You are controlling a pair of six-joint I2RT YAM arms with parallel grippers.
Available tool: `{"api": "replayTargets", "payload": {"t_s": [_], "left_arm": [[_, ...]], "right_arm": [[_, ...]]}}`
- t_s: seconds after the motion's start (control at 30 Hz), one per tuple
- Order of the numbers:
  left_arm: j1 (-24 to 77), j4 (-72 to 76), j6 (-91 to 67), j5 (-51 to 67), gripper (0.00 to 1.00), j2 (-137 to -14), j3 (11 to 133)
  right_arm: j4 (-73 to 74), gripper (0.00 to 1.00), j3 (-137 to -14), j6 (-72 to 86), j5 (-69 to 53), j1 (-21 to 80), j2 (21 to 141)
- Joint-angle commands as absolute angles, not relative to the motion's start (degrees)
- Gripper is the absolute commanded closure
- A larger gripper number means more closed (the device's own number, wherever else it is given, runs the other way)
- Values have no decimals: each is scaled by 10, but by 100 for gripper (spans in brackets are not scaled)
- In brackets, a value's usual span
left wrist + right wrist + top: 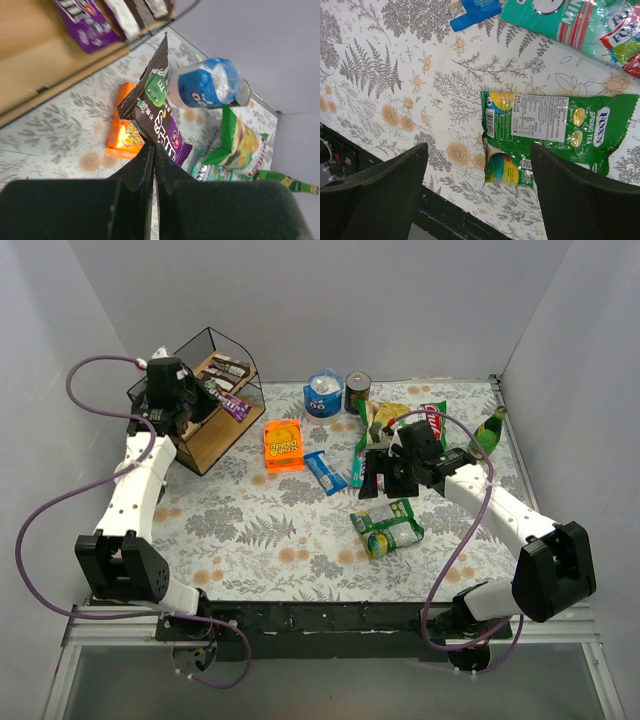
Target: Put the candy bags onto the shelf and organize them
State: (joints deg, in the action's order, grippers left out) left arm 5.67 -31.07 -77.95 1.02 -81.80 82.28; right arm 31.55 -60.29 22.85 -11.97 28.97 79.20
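The left end effector (152, 150) is clamped on one edge of a brown candy bag (157, 107), I think so that the bag can slide flat onto the shelf (222, 430) at 10 o'clock of the tabletop (250, 530). The right end effector (477, 167) hangs with its fingers apart over a green candy bag (550, 122) at 4 o'clock, probably to take it.

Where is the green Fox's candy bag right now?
Top view: the green Fox's bag lies right of centre, just nearer the front edge than the right gripper, whose open jaws are clear of it.
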Motion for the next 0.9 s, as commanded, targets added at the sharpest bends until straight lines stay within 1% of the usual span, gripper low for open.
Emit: {"api": "replayTargets", "payload": {"t_s": [0.0, 0.07, 0.13, 0.3, 0.43, 0.73, 0.87], "left_arm": [[9, -347, -730, 73, 100, -853, 904], [1, -350, -720, 76, 100, -866, 919], [-28, -354, -725, 75, 100, -881, 938], [-40, -371, -747, 57, 100, -903, 961], [-75, -363, -753, 88, 100, -910, 946], [-124, -394, -719, 115, 100, -950, 986], [-128, -405, -708, 112, 100, -983, 1017]], "right_arm": [[303, 10, -628, 210, -129, 269, 786], [308, 10, -635, 204, -129, 261, 787], [306, 10, -635, 200, -131, 256, 790], [294, 10, -631, 198, -141, 247, 802], [300, 11, -649, 193, -144, 243, 814], [294, 11, -643, 196, -154, 240, 820], [293, 12, -643, 197, -154, 238, 823]]}}
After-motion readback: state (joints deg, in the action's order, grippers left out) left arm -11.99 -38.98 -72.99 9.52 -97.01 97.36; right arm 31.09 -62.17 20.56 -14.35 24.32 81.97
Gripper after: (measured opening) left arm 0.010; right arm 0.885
